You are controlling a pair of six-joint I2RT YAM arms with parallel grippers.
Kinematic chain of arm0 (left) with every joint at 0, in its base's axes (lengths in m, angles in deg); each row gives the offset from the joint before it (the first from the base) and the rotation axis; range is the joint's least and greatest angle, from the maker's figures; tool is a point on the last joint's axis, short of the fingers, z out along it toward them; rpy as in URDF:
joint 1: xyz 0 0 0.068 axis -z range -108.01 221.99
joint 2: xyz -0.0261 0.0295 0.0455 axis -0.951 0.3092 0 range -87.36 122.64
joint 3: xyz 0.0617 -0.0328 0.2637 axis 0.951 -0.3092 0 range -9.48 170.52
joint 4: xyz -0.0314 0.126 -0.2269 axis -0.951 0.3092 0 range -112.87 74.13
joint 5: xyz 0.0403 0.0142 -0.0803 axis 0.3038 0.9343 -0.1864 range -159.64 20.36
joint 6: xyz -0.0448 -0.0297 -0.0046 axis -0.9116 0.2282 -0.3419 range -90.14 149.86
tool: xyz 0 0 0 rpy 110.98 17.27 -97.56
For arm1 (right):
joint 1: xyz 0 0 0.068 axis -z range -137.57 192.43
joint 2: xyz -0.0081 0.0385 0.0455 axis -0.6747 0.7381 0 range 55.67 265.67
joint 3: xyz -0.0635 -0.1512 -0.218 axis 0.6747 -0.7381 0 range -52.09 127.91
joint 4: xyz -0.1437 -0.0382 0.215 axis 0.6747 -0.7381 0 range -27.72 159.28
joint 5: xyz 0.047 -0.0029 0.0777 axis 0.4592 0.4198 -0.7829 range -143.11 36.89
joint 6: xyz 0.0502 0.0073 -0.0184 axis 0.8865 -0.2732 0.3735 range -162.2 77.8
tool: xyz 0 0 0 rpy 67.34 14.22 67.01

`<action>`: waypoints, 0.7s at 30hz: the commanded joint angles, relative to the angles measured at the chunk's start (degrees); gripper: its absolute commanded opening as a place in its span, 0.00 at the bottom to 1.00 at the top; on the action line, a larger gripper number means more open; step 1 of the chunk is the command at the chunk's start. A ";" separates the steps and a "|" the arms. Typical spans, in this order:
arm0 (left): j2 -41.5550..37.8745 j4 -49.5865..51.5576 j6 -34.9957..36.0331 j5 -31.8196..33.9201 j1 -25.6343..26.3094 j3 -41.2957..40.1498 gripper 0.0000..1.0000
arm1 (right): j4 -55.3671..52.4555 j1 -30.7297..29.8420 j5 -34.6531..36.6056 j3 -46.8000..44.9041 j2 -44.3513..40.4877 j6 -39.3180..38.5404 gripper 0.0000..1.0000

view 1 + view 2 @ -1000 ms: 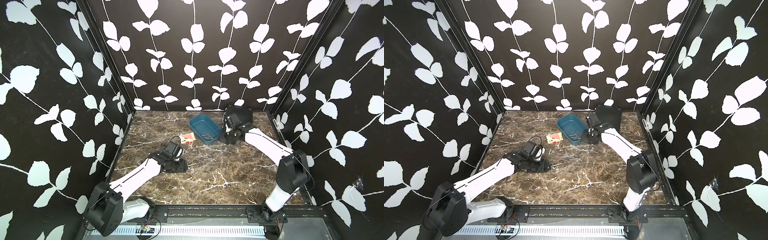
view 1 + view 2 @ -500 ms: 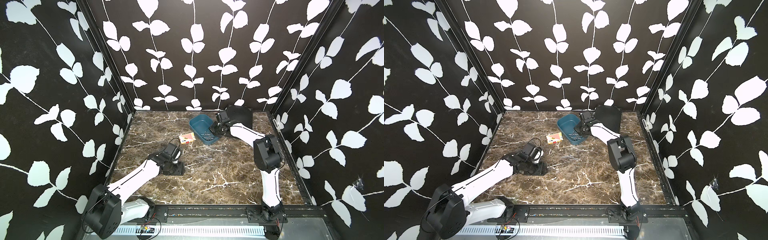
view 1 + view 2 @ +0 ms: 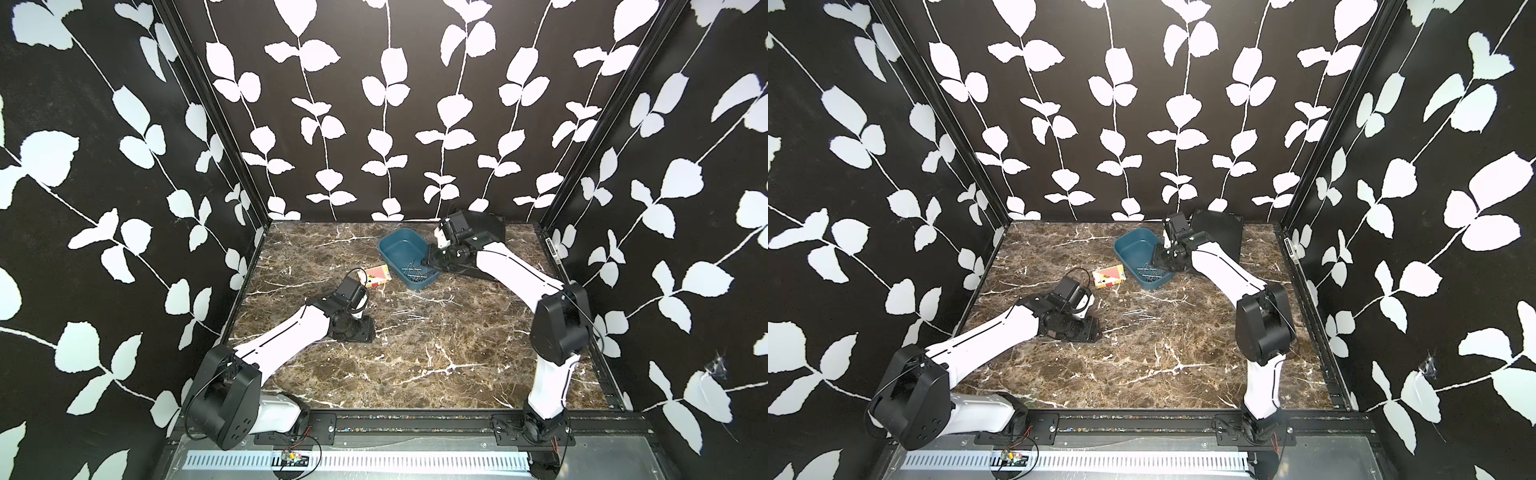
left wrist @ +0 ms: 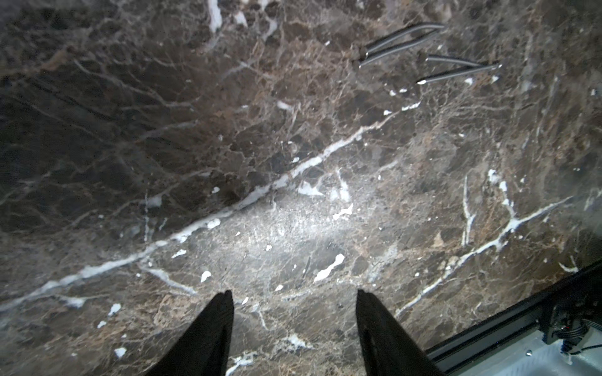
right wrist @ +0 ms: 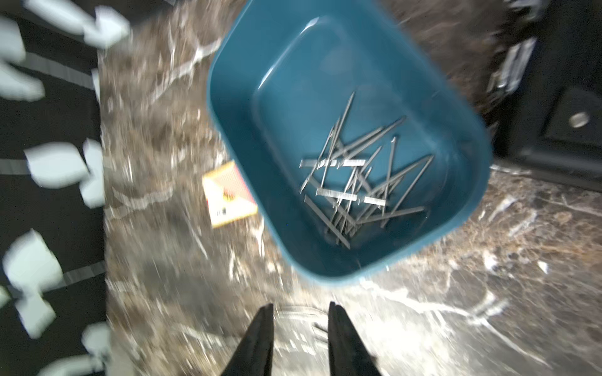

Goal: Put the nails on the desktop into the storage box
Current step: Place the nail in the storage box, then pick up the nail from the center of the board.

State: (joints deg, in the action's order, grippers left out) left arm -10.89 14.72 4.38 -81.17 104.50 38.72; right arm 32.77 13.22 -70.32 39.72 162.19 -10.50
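**Item 1. Storage box** point(image 3: 400, 248): a teal-blue plastic rectangular tub with rounded corners and low walls. It stands on the far half of the brown marble-patterned table point(image 3: 415, 365). It holds a loose, crossed heap of thin silvery-grey metal nails point(image 5: 355, 182) at its nearer end. The farther end is bare.

**Item 2. Stray nails** point(image 3: 409, 316): a few lie flat and roughly side by side on the table, between the two arms and well apart from the box.

**Item 3. Right pincer** point(image 5: 300, 306): the jaws are narrowly parted with nothing between them. It hangs just beside the box's nearer right corner. Its wrist view is smeared.

**Item 4. Left pincer** point(image 4: 294, 293): the jaws are wide apart and empty, low over bare table. The stray nails are near, ahead of its tips, but not touched.

**Item 5. Other containers:**
- A small red-and-white card box point(image 3: 378, 276) lies just beside the storage box. Its contents are not visible.
- A black ribbed flat case point(image 3: 486, 224) sits at the back wall behind the right arm. Its contents are hidden.

**Handling note (judgement):** the step in hand reads as fetching the stray nails, and the left pincer is the closer one.
- Set the jaws across the shanks, not along them.
- Press the tips down to the hard surface before closing, since such thin pins slip under a high grip.
- Gather neighbours together.
- Let go low over the box floor, inside the rim, so nothing bounces out.
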 commanded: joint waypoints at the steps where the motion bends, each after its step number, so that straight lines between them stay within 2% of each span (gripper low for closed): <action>1: -1.70 0.64 1.24 0.23 -0.47 0.69 0.62 | -6.52 -2.57 -2.45 -5.75 -1.91 -16.49 0.33; 4: -2.97 1.00 1.08 -0.22 -1.07 -0.35 0.62 | -5.38 -4.96 -1.97 -8.24 -1.61 -23.51 0.37; 10: -8.12 1.90 -0.07 -0.55 -2.32 -3.84 0.62 | -7.16 -10.67 -2.46 -5.43 3.16 -36.40 0.38; 15: -13.16 1.32 -2.36 -1.30 -3.23 -7.60 0.62 | -9.21 -11.34 -4.72 -0.31 8.79 -38.51 0.38; 21: -15.67 1.52 -3.39 -1.00 -3.33 -9.51 0.62 | -12.17 -11.34 -6.17 3.69 13.16 -39.11 0.37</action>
State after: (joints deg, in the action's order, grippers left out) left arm -25.21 15.18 1.96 -82.00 101.46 30.07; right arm 23.63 1.68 -75.13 40.42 174.42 -47.59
